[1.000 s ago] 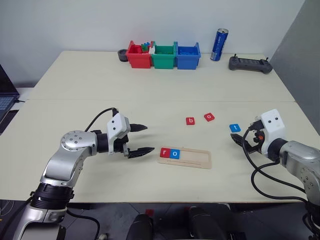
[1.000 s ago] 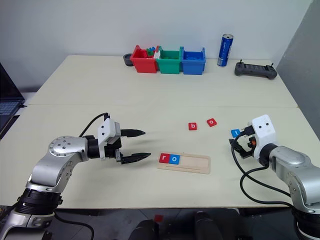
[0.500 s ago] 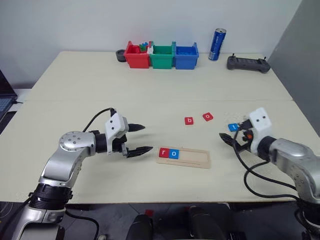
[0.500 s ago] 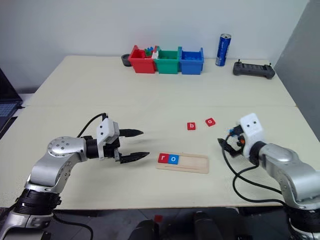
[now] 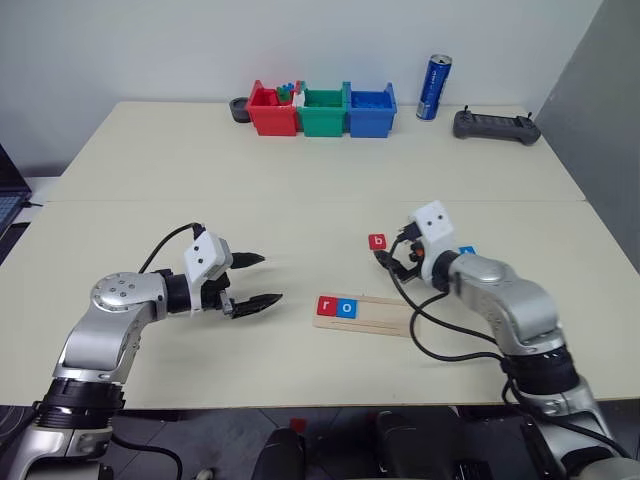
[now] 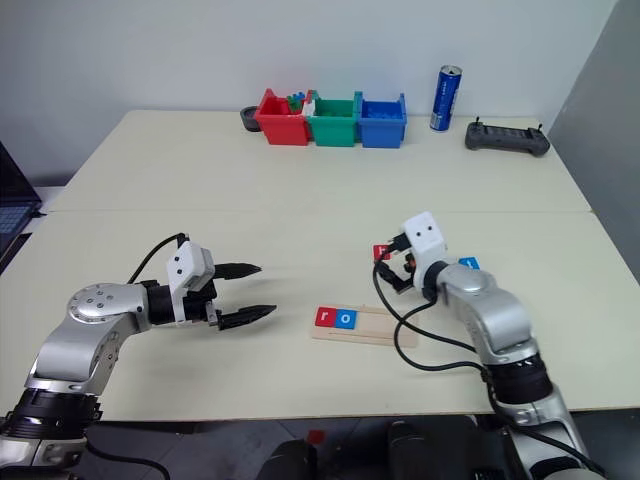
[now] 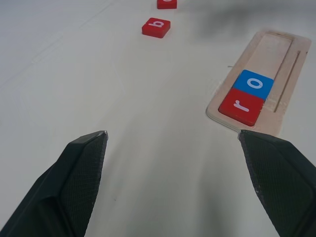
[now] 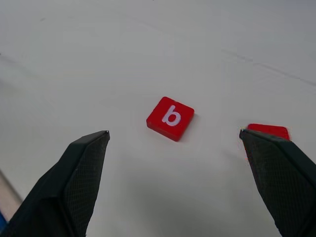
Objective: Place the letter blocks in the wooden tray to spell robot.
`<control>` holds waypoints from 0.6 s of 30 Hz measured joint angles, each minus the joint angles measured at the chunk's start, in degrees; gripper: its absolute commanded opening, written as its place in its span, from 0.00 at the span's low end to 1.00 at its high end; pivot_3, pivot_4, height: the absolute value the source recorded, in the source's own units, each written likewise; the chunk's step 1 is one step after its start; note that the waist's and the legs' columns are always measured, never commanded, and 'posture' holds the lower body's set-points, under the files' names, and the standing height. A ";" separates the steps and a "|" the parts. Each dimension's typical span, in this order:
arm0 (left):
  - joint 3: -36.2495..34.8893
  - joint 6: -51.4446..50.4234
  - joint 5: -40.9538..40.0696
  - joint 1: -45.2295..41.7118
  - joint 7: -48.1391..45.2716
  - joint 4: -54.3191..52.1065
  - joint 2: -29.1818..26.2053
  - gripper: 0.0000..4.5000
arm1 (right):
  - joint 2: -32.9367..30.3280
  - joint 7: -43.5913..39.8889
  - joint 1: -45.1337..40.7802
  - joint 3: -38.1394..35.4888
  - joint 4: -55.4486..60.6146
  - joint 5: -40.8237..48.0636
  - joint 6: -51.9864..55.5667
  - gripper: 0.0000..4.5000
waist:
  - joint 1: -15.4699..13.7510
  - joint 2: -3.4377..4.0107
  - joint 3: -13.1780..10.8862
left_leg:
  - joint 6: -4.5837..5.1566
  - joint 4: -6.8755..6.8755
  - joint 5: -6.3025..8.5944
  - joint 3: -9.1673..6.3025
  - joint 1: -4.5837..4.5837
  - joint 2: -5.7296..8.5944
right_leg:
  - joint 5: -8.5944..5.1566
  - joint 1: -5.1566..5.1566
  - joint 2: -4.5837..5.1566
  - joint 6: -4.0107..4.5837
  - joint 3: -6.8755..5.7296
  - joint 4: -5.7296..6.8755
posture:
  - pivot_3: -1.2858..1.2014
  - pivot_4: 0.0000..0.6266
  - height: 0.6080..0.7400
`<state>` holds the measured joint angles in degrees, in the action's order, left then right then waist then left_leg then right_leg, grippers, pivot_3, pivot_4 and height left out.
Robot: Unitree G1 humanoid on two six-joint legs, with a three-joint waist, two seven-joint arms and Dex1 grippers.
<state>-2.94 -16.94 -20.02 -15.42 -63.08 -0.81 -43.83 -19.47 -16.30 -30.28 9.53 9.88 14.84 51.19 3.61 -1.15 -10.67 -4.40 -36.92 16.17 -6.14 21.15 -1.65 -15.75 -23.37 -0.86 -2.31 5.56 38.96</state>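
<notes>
On the pale table, seen from the head: wooden tray lying flat near the front edge, with red r block and blue o block seated side by side at its left end, rest of the groove bare. Red b block on the tabletop beyond the tray, right gripper poised just beside it, fingers spread wide, nothing between them. Blue t block partly hidden behind the right wrist. Left gripper hovering left of the tray, well apart from it, fingers wide and empty. At the far edge: red bin, green bin and blue bin in a row, blue can upright, black controller to its right.

From the left wrist: both fingers far apart, tabletop between them; tray's near end ahead with r and o blocks touching each other; b block farther off, another red block beyond it at the frame edge.

From the right wrist: fingers spread wide, b block lying flat on the table between and ahead of them, touched by neither; second red block peeking out from behind one fingertip.
</notes>
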 measured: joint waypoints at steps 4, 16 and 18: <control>-0.90 -0.13 -0.18 1.45 -0.05 -1.38 -0.55 0.99 | 5.15 3.01 -0.55 1.72 -6.64 -3.70 -3.19 1.00 | -0.17 0.00 0.00 | -0.01 -0.01 0.00 -0.01 0.13 0.03 | 0.01 -0.11 0.04 0.01 -0.02 0.00 | 0.52 0.24 1.00; -1.17 0.00 -0.13 1.64 -0.13 -1.96 -1.04 0.99 | 12.20 5.37 -5.41 0.61 -19.16 -7.98 -9.82 1.00 | 0.42 0.01 0.00 | 0.00 -0.01 0.00 -0.02 0.13 0.02 | 0.02 -0.15 0.03 0.02 -0.03 0.06 | 0.52 0.24 1.00; -1.17 0.07 -0.12 1.64 -0.12 -1.96 -1.04 0.99 | 12.81 5.55 -6.16 0.33 -20.71 -8.40 -10.78 1.00 | 0.56 0.01 0.00 | 0.00 -0.01 0.00 -0.02 0.12 0.02 | 0.02 -0.15 0.02 0.02 -0.03 0.06 | 0.52 0.24 1.00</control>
<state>-4.11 -16.87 -20.14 -13.78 -63.20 -2.77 -44.86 -6.66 -10.76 -36.44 9.86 -10.83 6.44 40.41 4.16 -1.14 -10.68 -4.40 -36.94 16.17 -6.16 21.27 -1.64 -15.73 -23.52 -0.83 -2.28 5.52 39.02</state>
